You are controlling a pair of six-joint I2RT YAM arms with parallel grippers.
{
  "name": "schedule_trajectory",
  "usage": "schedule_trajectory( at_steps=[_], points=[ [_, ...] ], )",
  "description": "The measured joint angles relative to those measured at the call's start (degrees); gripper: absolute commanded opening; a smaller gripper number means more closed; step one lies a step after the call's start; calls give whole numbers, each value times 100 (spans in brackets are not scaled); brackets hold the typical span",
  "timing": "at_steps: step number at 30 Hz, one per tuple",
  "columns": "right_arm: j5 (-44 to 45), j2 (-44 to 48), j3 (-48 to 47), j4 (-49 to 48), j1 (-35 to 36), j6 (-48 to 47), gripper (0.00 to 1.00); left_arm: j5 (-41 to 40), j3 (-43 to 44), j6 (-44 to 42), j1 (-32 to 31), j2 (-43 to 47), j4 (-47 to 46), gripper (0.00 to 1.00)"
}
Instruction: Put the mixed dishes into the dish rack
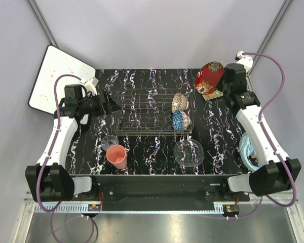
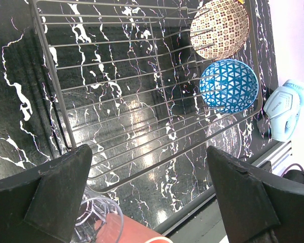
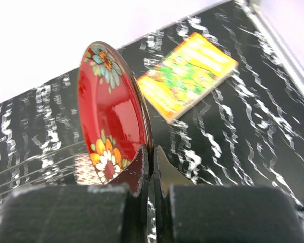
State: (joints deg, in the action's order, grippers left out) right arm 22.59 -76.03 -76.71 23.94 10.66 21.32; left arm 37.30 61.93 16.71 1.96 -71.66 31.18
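Observation:
My right gripper is shut on the rim of the red flower-rimmed dish, holding it on edge above the table at the back right. My left gripper is open and empty over the left end of the dish rack. The tan-red patterned bowl and blue patterned bowl stand on edge at the rack's right end. The small clear glass and pink plastic cup stand in front of the rack at the left. The clear glass plate lies at the front right.
An orange-green book lies on the table under the held dish. A white flat board leans off the back left corner. A light blue round thing sits by the right arm at the table's right edge.

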Motion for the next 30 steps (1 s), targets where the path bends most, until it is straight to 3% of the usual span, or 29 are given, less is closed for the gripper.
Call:
schedule_trajectory(
  at_steps=[12, 20, 30],
  points=[
    [-723, -1134, -1252, 247, 1447, -922, 0, -50, 0, -9, 15, -15, 0, 99],
    [-918, -1899, -2028, 586, 1676, -2232, 0, -70, 7, -20, 26, -61, 2, 99],
    [-734, -2212, -2076, 177, 2103, -4441, 0, -111, 9, -20, 26, -173, 2, 99]
  ],
)
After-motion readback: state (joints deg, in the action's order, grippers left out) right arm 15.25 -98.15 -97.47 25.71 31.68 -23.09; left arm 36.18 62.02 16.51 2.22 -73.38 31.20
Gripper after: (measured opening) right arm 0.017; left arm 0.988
